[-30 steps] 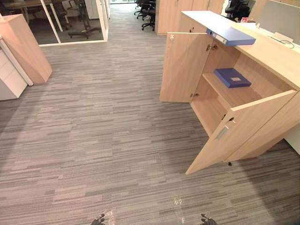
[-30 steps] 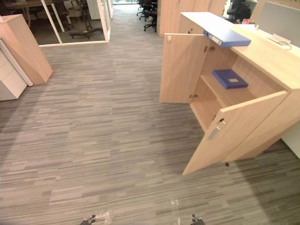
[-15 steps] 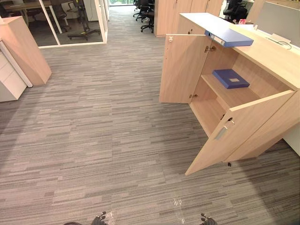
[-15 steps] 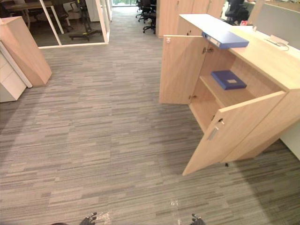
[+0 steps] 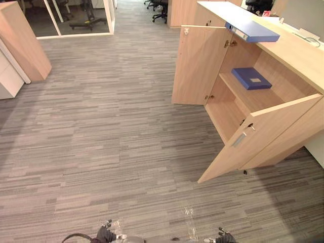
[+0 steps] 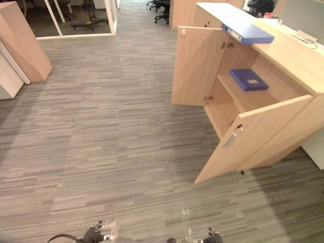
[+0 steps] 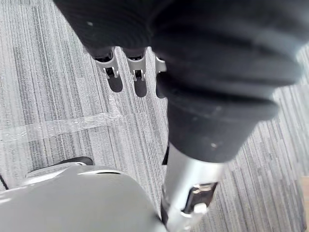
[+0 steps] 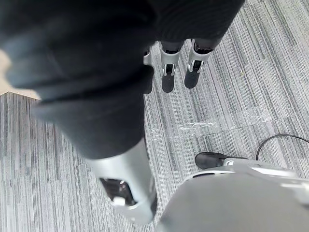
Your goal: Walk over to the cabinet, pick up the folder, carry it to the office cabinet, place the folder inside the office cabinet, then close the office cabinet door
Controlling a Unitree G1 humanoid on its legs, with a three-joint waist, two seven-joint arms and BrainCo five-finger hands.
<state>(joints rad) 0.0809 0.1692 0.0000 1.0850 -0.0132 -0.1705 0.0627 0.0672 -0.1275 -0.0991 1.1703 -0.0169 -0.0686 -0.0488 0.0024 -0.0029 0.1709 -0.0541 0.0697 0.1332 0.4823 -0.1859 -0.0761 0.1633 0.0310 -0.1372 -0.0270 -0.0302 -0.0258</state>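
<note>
Grey carpet (image 5: 101, 152): low pile, fine stripes in light/dark grey, covers the whole floor.

Clear tape strips (image 5: 189, 223): glossy, crinkled, stuck to the carpet between the two hands.

L hand (image 5: 105, 234): at bottom edge of head views, hanging low over the carpet. Dark ribbed cover; silver fingers (image 7: 115, 72) w/ dark tips, straight, side by side, pointing down. Relaxed, nothing in it.

R hand (image 5: 225, 237): bottom edge, right side. Same pose: fingers (image 8: 168, 65) straight, hanging toward the carpet, holding nothing.

Office cabinet (image 5: 298, 61): pale wood-grain laminate, low and boxy, on the right, well apart from both hands. Both doors swung out.
- Near door (image 5: 258, 136): flat panel, slim silver bar handle (image 5: 239, 139) near its free edge.
- Far door (image 5: 197, 66): flat panel, approx. square to the carcass, small hinges on the inner side.
- Shelf (image 5: 253, 101): same laminate, one level inside.

Dark-blue file (image 5: 251, 78): thin, rectangular, pale label on the cover, lies flat on the shelf.

Folder (image 5: 251, 31): blue, thick lever-arch type, rectangular, pale label on the spine. Lies flat on the cabinet top at its front edge, above the open compartment. Neither hand is near it.

Far left: angled wood-laminate unit (image 5: 20, 40), w/ white drawer unit (image 5: 7, 78) just beside it.

Beyond: glass partition (image 5: 76, 20) w/ white frame; black office chairs (image 5: 161, 6) at the far end of the aisle.
</note>
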